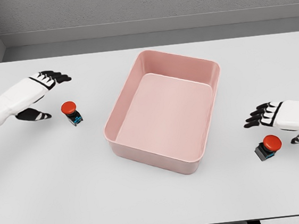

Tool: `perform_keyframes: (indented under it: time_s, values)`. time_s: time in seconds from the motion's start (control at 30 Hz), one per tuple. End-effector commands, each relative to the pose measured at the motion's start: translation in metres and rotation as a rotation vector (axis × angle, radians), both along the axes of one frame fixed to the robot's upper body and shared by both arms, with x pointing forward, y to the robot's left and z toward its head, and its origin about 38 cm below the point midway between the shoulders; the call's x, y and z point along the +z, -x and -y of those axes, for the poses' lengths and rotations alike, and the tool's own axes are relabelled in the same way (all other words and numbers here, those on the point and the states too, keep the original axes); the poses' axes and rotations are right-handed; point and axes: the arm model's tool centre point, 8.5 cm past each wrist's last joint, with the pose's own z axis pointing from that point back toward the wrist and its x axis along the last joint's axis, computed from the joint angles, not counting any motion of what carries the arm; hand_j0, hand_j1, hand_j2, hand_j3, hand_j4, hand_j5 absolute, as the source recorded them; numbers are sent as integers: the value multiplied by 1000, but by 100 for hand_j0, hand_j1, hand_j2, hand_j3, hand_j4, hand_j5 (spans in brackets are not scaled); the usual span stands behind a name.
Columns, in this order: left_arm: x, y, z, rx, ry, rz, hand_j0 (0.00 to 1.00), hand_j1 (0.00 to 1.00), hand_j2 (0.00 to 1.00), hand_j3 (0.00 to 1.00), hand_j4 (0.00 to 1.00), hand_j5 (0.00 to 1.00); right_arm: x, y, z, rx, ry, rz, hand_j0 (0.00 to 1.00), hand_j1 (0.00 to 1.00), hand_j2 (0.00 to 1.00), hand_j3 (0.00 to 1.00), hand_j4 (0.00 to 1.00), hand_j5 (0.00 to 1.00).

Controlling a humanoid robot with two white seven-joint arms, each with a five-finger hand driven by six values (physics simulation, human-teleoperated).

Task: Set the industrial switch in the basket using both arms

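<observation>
Two industrial switches with red mushroom buttons on dark bases lie on the white table. One switch (71, 113) sits left of the pink basket (203, 66). My left hand (45, 96) hovers just left of it, fingers spread, thumb below, nothing held. The other switch (267, 147) lies tilted at the lower right. My right hand (272, 122) is right above and beside it, black fingers extended toward the basket, holding nothing. The basket stands empty in the middle.
The white table (67, 195) stretches wide around the basket, with its front edge near the bottom of the view. A grey wall runs behind the far edge.
</observation>
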Motion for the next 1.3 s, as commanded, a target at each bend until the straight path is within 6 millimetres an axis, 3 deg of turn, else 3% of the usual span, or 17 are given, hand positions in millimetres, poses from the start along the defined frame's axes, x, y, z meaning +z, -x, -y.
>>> perform_keyframes:
  time_s: [0.0, 0.2, 0.57, 1.0, 1.17, 1.27]
  values:
    - [-9, 0, 3, -2, -2, -29, 100, 100, 100, 100, 100, 100, -7, -4, -5, 4, -11, -5, 100, 100, 100, 100, 100, 100]
    - [-16, -3, 9, -4, 8, -42, 100, 100, 100, 100, 100, 100, -18, -2, -14, 25, -20, -25, 100, 100, 100, 100, 100, 100]
    - [-23, -3, 28, -53, 0, -68, 100, 100, 100, 100, 100, 100, -26, 10, -8, 26, 7, -57, 99, 99, 99, 99, 99, 99]
    - [-25, -2, 32, -64, -2, -76, 100, 100, 100, 100, 100, 100, -31, 13, -18, 57, 2, -65, 81, 81, 81, 81, 81, 81]
    - [-26, -1, 29, -63, -14, -87, 82, 82, 82, 82, 82, 82, -30, 14, -20, 68, 4, -63, 79, 79, 79, 79, 79, 79]
    - [-26, -1, 26, -59, -22, -91, 74, 74, 74, 74, 74, 74, -30, 15, -18, 68, 22, -72, 71, 71, 71, 71, 71, 71]
